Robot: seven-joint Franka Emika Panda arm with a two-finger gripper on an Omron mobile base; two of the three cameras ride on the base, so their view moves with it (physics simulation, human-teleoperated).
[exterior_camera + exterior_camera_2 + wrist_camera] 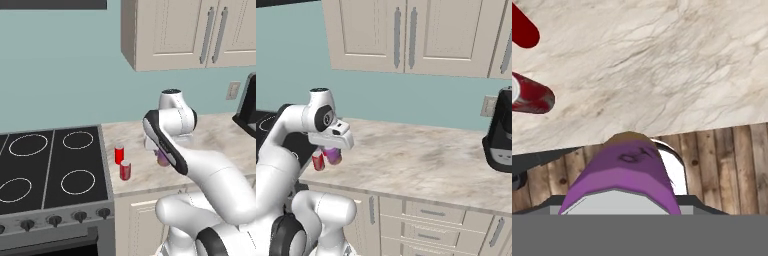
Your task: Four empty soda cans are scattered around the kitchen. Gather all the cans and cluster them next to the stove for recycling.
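My gripper (331,151) is shut on the purple soda can (333,155), holding it low over the beige counter (416,160), near its front edge. The arm partly hides that can (162,159) in the left base view. In the hand view the purple can (624,172) fills the lower middle and sits between the fingertips. Two red soda cans (119,154) (125,170) stand upright on the counter just right of the stove (50,165), a short way left of the held can. The hand view shows both red cans (532,95) (522,27) at its left edge.
A black appliance (500,135) stands at the counter's right end, beside a wall outlet (488,105). Cream wall cabinets (175,32) hang above the counter. The stove's knobs (55,219) line its front. Wood floor (727,165) lies beyond the counter's front edge.
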